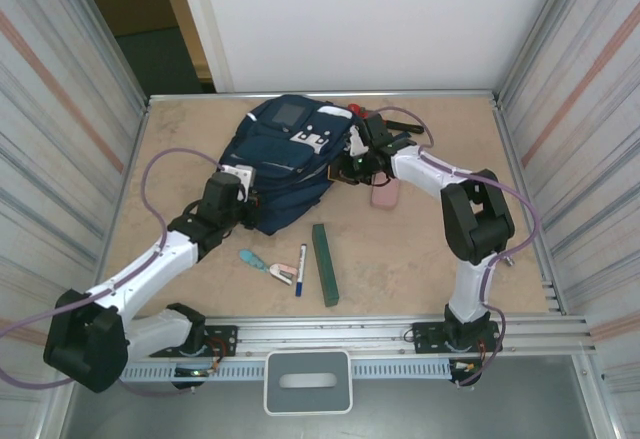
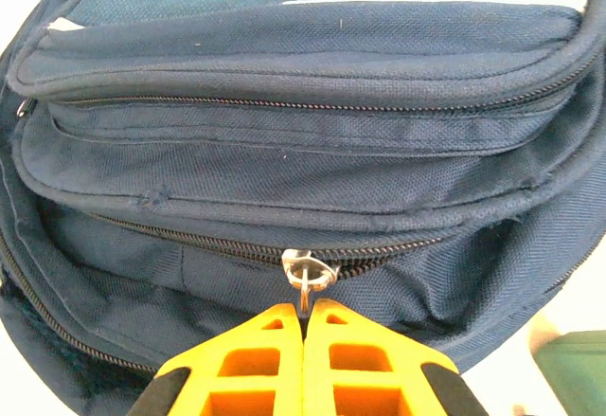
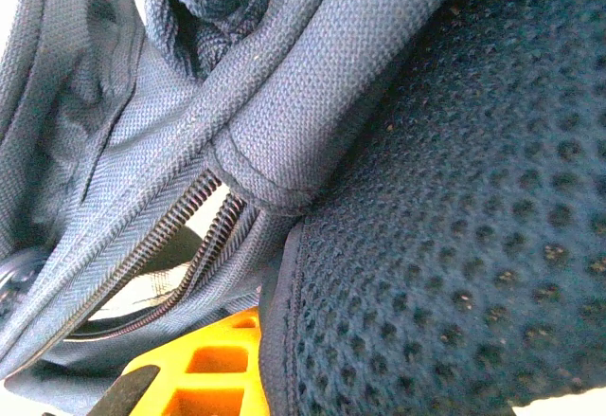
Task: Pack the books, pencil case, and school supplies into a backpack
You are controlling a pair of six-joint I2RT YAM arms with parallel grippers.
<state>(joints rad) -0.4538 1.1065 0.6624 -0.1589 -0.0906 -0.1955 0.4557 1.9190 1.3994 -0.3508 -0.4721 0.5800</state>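
Your left claw (image 2: 303, 319) was clamped on the zipper pull (image 2: 304, 279) of the backpack (image 1: 290, 164), at twelve o'clock on the worktop (image 1: 430, 259) (right claw (image 1: 356, 162): I could not tell); pulling slowly along the teeth (image 2: 189, 239) seemed best.

A navy fabric backpack (image 1: 290, 169) lies near the counter's (image 1: 430, 259) far edge, with a pink soft pencil case (image 1: 386, 195) beside it. A slim green book (image 1: 325, 264), white marker (image 1: 301, 267) and teal stapler (image 1: 268, 266) lie nearer.

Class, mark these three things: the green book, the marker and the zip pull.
green book (image 1: 325, 264), top view, middle of its cover.
marker (image 1: 301, 267), top view, on its white barrel.
zip pull (image 2: 304, 272), left wrist view, on its metal ring.
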